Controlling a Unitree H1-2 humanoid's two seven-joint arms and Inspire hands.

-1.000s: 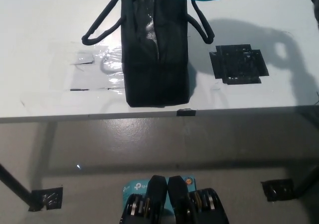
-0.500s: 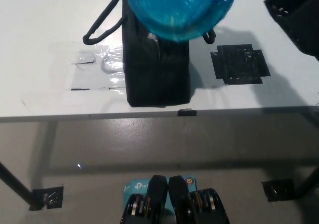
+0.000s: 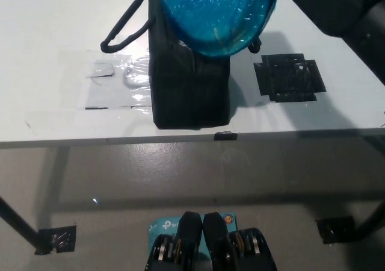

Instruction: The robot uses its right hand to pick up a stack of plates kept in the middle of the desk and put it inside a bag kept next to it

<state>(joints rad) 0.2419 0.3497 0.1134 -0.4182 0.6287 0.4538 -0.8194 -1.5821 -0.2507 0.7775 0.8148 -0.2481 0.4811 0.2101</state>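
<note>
The stack of plates [image 3: 218, 12] is seen as translucent blue plastic, glossy, with small glints on its surface. The bag [image 3: 189, 84] appears as matt black cloth with cord-like handles. The desk [image 3: 54, 36] shows a smooth, pale, slightly sheeny top. Clear glossy tape [image 3: 120, 81] is stuck flat near its front edge, and a matt black tape patch [image 3: 289, 77] lies right of the bag.
</note>
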